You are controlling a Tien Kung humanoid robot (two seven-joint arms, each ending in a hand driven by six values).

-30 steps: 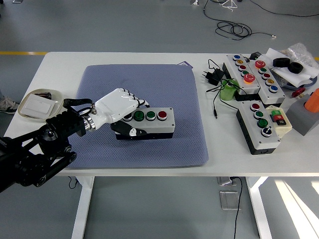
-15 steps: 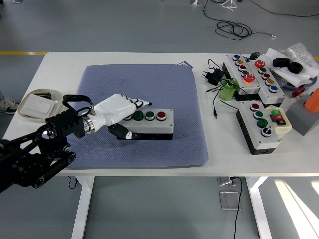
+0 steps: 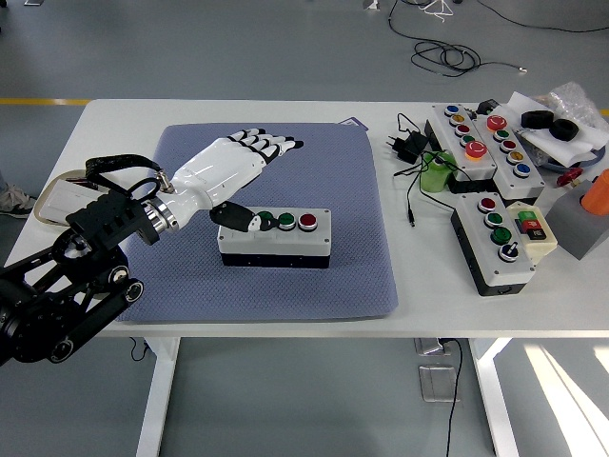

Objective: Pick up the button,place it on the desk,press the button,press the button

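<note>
Left hand above the button box on the blue mat, fingers outstretched, empty (no legible labels).

The left hand has a glossy white shell over its back and fingers, with black fingertips and dark gaps at the knuckle joints. Its thumb is black with a small white patch near the tip. A silver metal ring forms the wrist, joining the hand to a matte black forearm. Black cables loop above the wrist. The arm's lower links are black and blocky, with round joint housings and small pale screw heads.
</note>
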